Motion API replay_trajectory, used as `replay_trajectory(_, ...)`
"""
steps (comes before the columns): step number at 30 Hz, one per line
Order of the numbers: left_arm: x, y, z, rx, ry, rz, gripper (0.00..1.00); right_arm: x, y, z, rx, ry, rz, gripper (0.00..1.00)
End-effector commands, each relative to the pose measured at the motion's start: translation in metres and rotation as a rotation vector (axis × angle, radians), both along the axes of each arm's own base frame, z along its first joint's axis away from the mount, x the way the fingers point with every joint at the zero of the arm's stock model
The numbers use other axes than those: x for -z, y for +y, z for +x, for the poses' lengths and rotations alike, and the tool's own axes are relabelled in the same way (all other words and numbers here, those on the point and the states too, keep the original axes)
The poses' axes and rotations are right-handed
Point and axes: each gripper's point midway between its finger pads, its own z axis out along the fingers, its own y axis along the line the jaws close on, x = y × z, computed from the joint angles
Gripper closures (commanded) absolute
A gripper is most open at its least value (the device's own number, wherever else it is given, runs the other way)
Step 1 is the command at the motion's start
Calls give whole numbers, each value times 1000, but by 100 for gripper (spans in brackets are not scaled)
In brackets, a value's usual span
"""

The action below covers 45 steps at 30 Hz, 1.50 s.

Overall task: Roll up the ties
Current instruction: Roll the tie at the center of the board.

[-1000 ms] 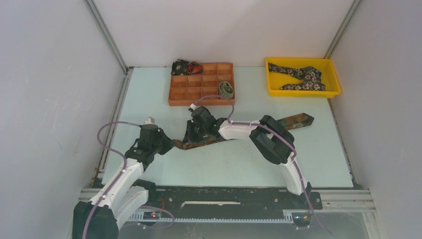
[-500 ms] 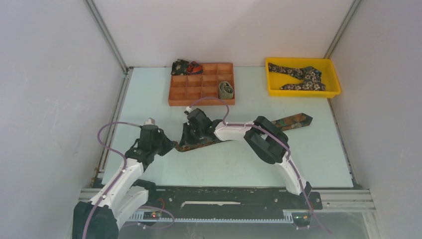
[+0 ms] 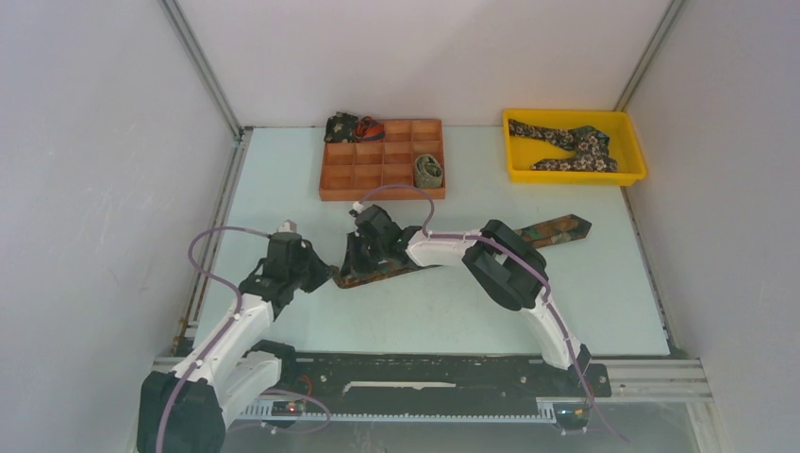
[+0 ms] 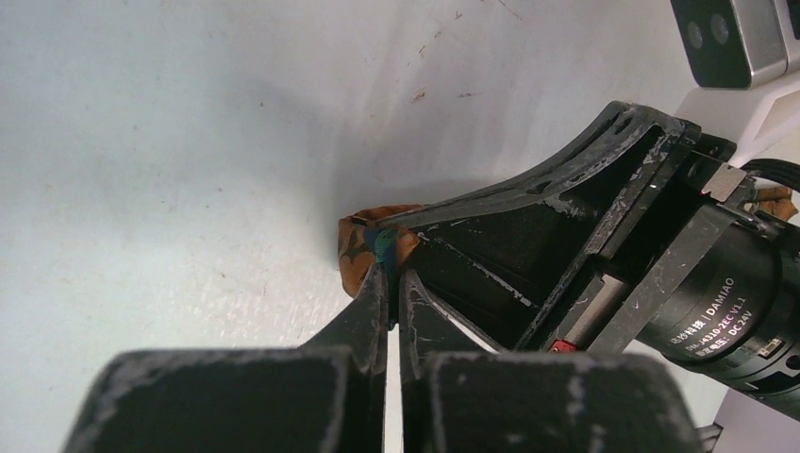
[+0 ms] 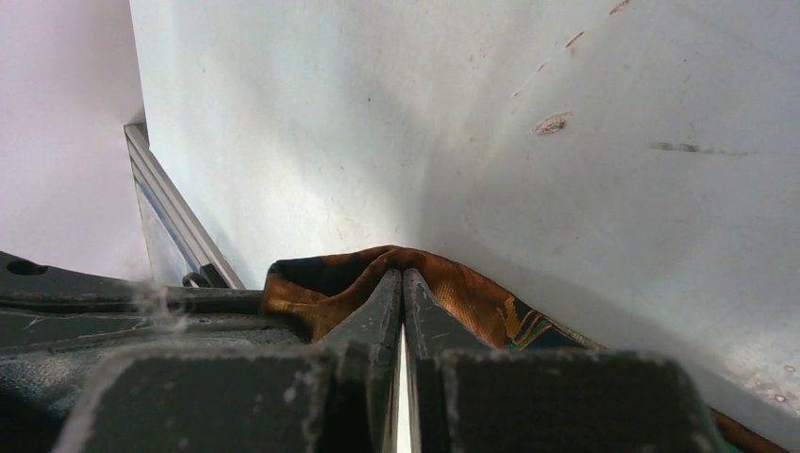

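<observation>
A brown-rust patterned tie (image 3: 558, 229) lies slantwise on the pale table, its wide pointed end at the right and its narrow end near the middle left. My left gripper (image 3: 327, 276) is shut on the very tip of that narrow end (image 4: 358, 257), the fingers (image 4: 375, 293) pinching the fabric. Just beside it, my right gripper (image 3: 351, 269) is shut on a raised fold of the same tie (image 5: 472, 294), with the cloth bunched up over the fingertips (image 5: 387, 288). The right arm covers the tie's middle stretch.
An orange compartment tray (image 3: 377, 193) stands at the back, with an olive rolled tie (image 3: 429, 170) in one cell and a dark floral roll (image 3: 344, 126) at its far left corner. A yellow bin (image 3: 575, 176) at the back right holds a loose floral tie (image 3: 571, 142).
The right gripper and forearm have shifted a little to the left along the tie, and its jaws are shut. The left arm has barely moved.
</observation>
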Motion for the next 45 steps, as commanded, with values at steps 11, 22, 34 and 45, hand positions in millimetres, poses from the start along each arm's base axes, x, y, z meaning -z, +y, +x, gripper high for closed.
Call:
replay_trajectory(11, -12, -31, 18, 108, -36, -19, 100, -28, -14, 8, -1, -48, 33, 97)
replay_trajectory(22, -4, -38, 20, 121, -13, -3, 100, -46, -35, 14, 18, -95, -16, 97)
replay_trajectory(34, 9, -51, 23, 159, 1, -10, 99, -60, -65, 15, 47, -140, -46, 96)
replay_trajectory(45, 13, -62, 26, 192, -25, -40, 60, -56, -62, 14, 26, -128, -27, 88)
